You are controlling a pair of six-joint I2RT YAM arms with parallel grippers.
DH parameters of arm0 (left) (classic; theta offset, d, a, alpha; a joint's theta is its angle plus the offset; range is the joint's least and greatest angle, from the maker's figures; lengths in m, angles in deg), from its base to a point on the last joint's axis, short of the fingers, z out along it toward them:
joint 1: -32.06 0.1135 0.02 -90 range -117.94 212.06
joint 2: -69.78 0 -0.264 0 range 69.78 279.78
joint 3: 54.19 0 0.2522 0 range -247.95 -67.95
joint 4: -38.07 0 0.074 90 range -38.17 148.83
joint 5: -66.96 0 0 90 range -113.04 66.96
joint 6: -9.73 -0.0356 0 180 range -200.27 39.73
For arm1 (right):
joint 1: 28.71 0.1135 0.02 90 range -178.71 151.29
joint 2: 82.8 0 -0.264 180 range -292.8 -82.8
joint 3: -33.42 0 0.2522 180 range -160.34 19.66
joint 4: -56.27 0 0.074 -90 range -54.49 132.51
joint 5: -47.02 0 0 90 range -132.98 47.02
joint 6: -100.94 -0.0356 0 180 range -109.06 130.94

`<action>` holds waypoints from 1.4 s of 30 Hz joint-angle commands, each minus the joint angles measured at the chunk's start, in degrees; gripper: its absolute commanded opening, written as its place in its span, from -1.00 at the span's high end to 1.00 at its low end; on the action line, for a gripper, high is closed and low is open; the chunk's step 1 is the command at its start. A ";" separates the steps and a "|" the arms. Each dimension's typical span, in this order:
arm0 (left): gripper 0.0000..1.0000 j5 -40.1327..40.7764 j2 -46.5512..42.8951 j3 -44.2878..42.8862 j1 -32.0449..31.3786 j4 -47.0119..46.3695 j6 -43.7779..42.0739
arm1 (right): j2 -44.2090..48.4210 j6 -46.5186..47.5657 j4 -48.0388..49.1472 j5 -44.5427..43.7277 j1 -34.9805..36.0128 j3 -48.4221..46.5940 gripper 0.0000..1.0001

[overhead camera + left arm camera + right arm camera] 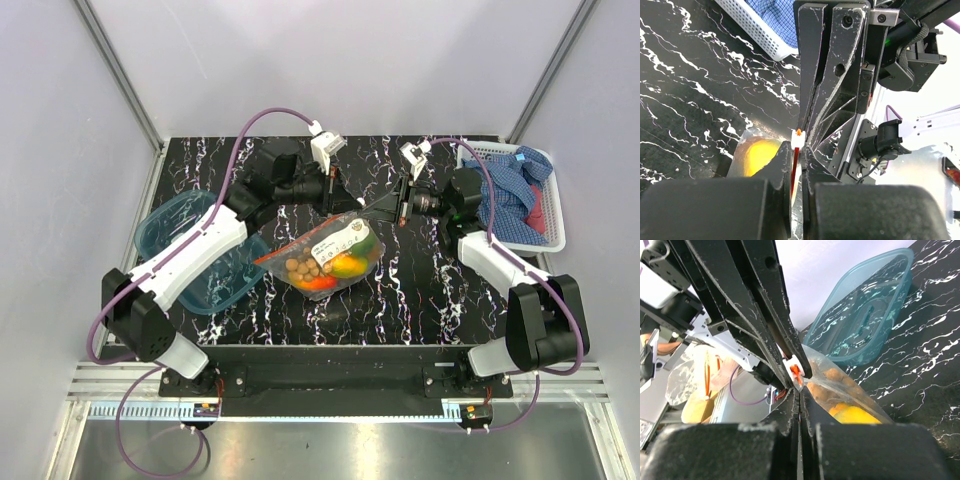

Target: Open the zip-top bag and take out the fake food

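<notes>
The zip-top bag [325, 250], at the centre of the table [430, 290], looks limp and slippery around the light fake food [340, 266]. The left gripper [335, 198] at its 12 o'clock and the right gripper [402, 208] at 2 o'clock both clamp the stiffer zip strip [794, 167], probably the surest hold.

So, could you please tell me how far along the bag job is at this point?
Done: only the grasp. The left gripper and right gripper are both shut on the zip strip of the bag, by the slider. In hand: opening it; no gap shows yet. Left: all the food sits inside the bag.
</notes>
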 commanded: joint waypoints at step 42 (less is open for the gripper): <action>1.00 6.50 -25.29 22.88 3.55 15.09 -3.52 | 1.56 6.84 -8.38 -20.39 -2.82 -5.38 1.00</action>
